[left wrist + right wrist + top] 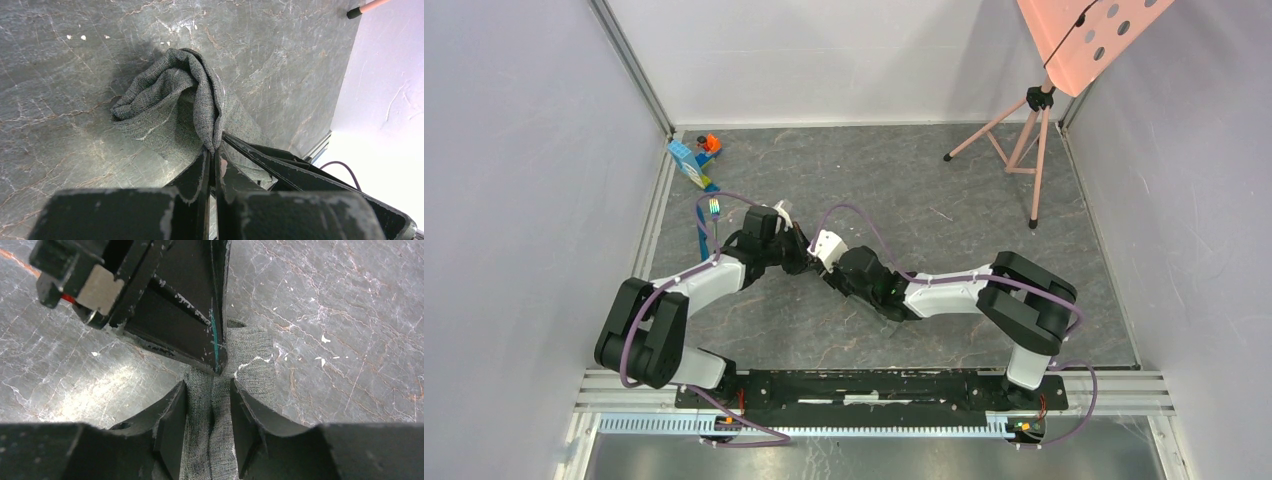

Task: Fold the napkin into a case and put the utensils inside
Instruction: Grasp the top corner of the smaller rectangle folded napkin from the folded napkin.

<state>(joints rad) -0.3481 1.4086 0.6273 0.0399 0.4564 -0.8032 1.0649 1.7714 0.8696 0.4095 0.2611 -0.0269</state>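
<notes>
Left wrist view: napkin (170, 100) clamped by left end effector (212, 155), bunched ahead; right end effector (208, 390) set astride it, grip indeterminable.

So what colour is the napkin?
The napkin is dark grey with pale stitching; best in left wrist view.

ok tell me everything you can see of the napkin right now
The napkin is dark grey woven cloth with a pale stitched line, bunched into loose rounded folds rather than flat. One pinched ridge rises into the shut left end effector; another fold sits in the right end effector, which has yet to grip it. The rest sags onto the grey marbled table.
</notes>
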